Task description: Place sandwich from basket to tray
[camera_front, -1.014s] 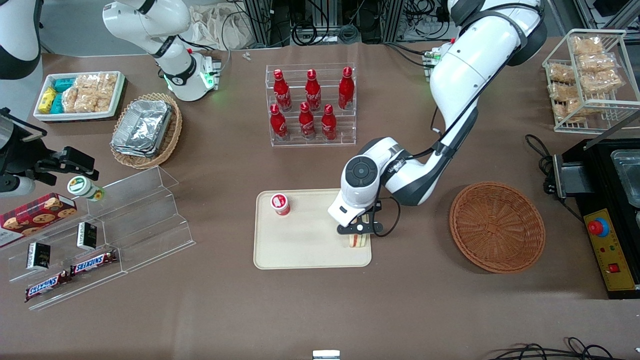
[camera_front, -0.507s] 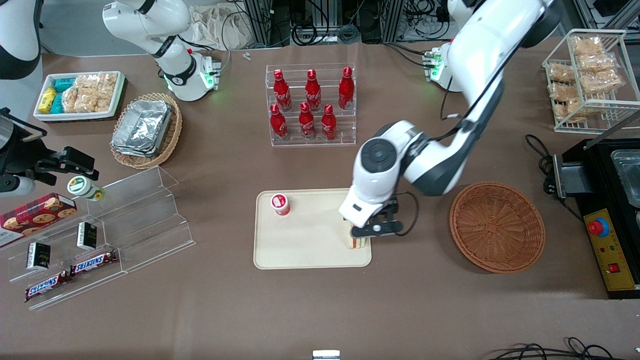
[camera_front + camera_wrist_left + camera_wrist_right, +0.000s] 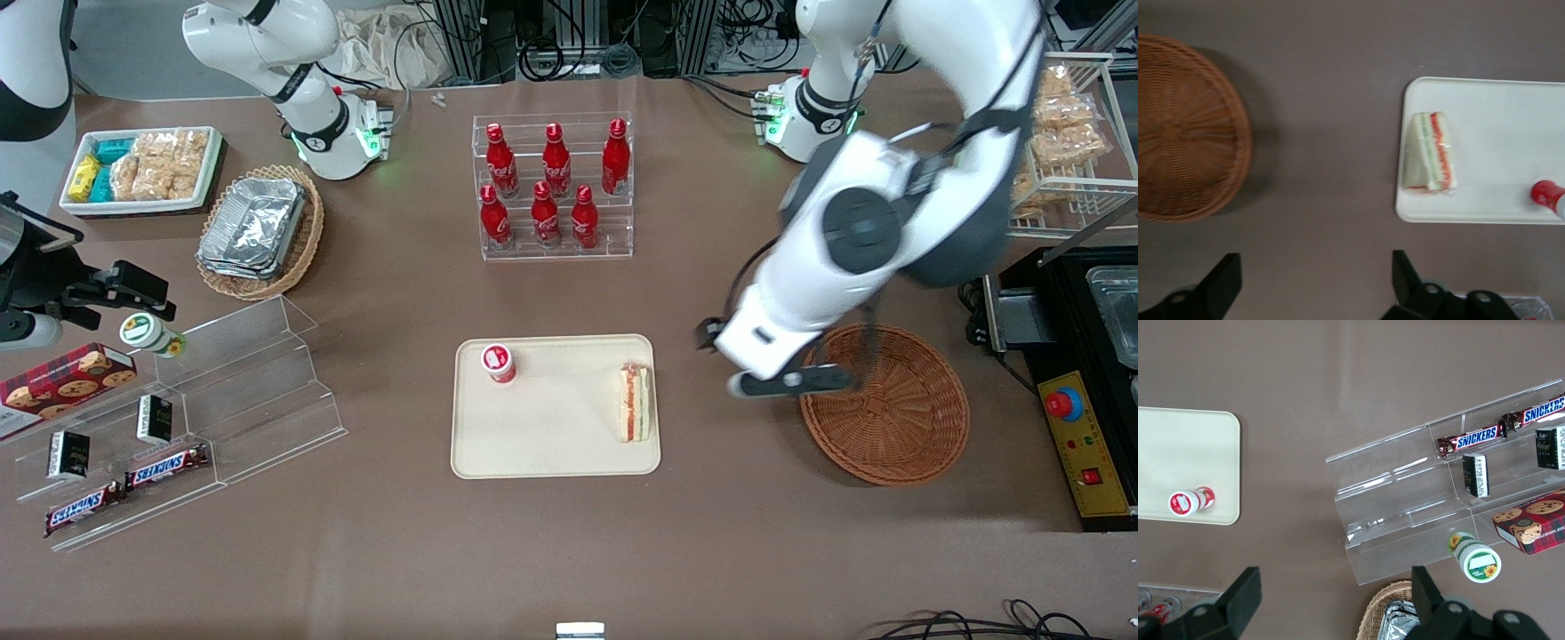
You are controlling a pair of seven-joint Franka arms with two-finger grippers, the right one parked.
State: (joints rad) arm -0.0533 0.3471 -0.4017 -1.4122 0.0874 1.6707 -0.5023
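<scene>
Lifted clear of the tray (image 3: 551, 444) since a second ago, gripper (image 3: 782, 380) now high above the bare table between tray and empty basket (image 3: 898, 427), fingers (image 3: 1223, 288) wide apart, sandwich (image 3: 635, 404) released on its side at the tray's basket-side edge; delivery apparently done, only retreat left.

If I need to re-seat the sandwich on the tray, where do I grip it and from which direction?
Come straight down on the sandwich and close on its two flat bread faces, mid-length. It lies on the tray near the edge toward the basket, its striped filling edge facing up, so the bread sides look reachable from above. The gripper, open in the wrist view, hangs above the bare table between basket and tray.
</scene>
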